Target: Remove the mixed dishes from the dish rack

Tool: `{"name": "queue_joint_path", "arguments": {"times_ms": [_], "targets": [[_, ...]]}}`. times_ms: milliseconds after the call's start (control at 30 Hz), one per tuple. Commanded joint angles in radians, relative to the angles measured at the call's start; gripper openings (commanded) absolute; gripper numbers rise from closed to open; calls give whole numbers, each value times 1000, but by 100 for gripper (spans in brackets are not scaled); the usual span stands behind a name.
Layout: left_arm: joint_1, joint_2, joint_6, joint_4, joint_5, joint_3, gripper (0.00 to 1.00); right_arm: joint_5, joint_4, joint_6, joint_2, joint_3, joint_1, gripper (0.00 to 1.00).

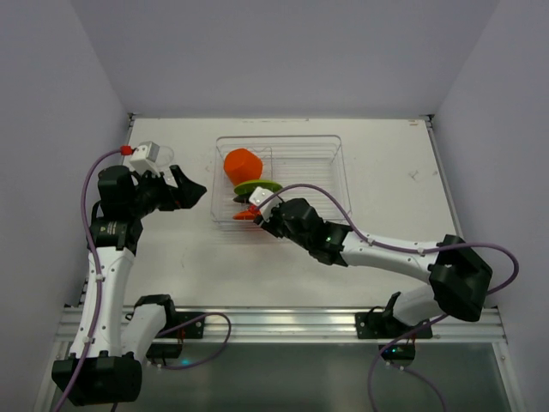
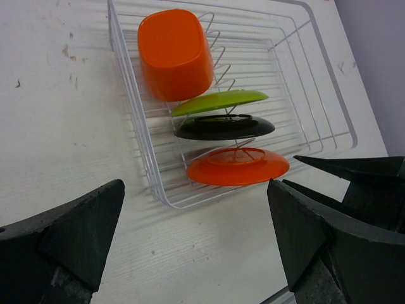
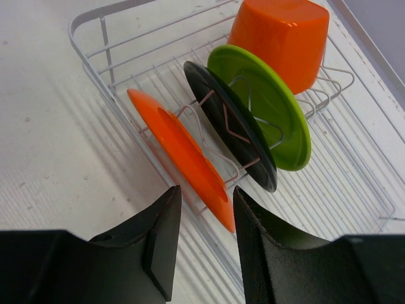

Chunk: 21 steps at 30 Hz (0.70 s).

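Observation:
The clear wire dish rack (image 1: 336, 146) stands at the middle back of the table. It holds an orange faceted cup (image 1: 243, 165) on its side, then a lime-green plate (image 1: 260, 186), a black plate (image 1: 254, 198) and an orange plate (image 1: 245, 215), all on edge. My right gripper (image 3: 205, 209) is open at the rack's near left corner, its jaws either side of the orange plate's (image 3: 180, 155) lower rim without closing on it. My left gripper (image 2: 196, 221) is open and empty, above the table left of the rack (image 2: 130, 101). A clear tumbler shows faintly just beyond it.
The right arm (image 1: 377, 249) stretches across the table in front of the rack. The white table (image 1: 386, 197) runs to grey walls at the back and sides. A metal rail (image 1: 283, 322) borders the near edge.

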Motion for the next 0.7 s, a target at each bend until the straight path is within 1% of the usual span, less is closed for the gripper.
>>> {"name": "queue_joint_path", "arguments": {"times_ms": [0,367,533,667], "targets": [[-6,-2,14,29,28,0,100,1,47,-18,25,57,8,41],[-6,6,15,29,29,3,100,-19,57,-58,53,63,6,38],[-6,12,14,29,31,6,100,-16,59,-66,68,72,6,27],[-6,15,15,31,31,9,100,-22,57,-71,79,80,6,24]]}}
